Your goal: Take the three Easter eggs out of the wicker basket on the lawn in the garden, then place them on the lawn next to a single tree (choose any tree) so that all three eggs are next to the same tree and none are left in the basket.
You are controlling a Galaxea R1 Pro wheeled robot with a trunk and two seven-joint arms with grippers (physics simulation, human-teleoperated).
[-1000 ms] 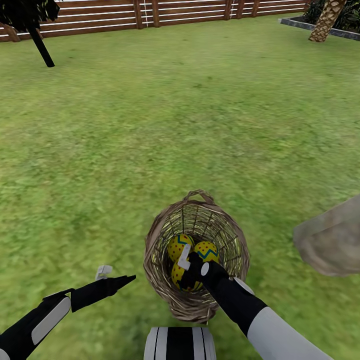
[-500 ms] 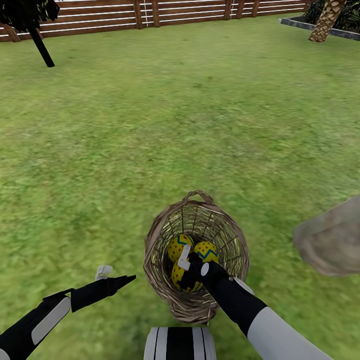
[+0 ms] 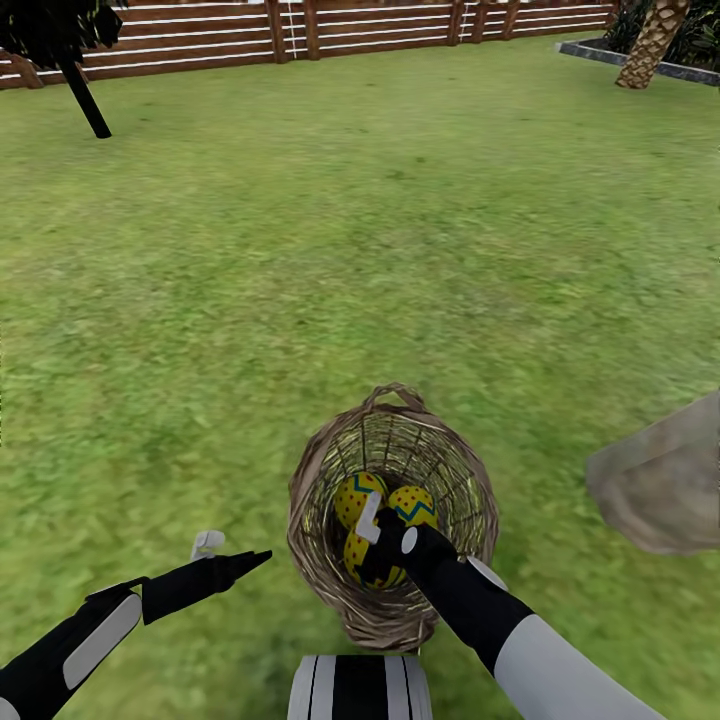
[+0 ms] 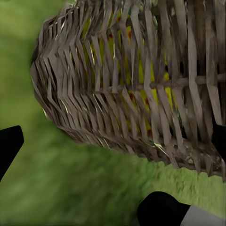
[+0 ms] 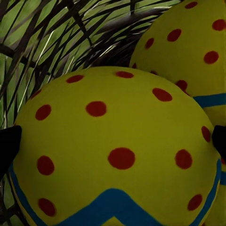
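The lawn (image 3: pixel 350 220) is seen stretching to a slatted fence (image 3: pixel 300 25), with a dark-trunked tree (image 3: pixel 80 90) at the far left, a palm (image 3: pixel 650 40) at the far right, and a grey stone slab (image 3: pixel 665 485) close to the robot on the right.

Close in front of the robot's base, the wicker basket (image 3: pixel 392 515) sits on the grass, its loop handle turned away. All three Easter eggs (image 3: pixel 358 495) are judged to be inside it, none yet laid by a tree.

The right end effector (image 3: pixel 385 540) is lowered into the basket, and its dark fingertips (image 5: pixel 9 146) are seen wide, one at each flank of the nearest egg (image 5: pixel 117 150); whether they press it cannot be told. The left end effector (image 3: pixel 235 560) hovers beside the basket, apparently spread and empty (its tips frame the basket's outer wall (image 4: pixel 132 84)).

The egg is judged hard, smooth and slippery, so it is best taken across its widest girth. The weave seen by the left wrist hides the eggs' pattern, which the right wrist shows plainly.
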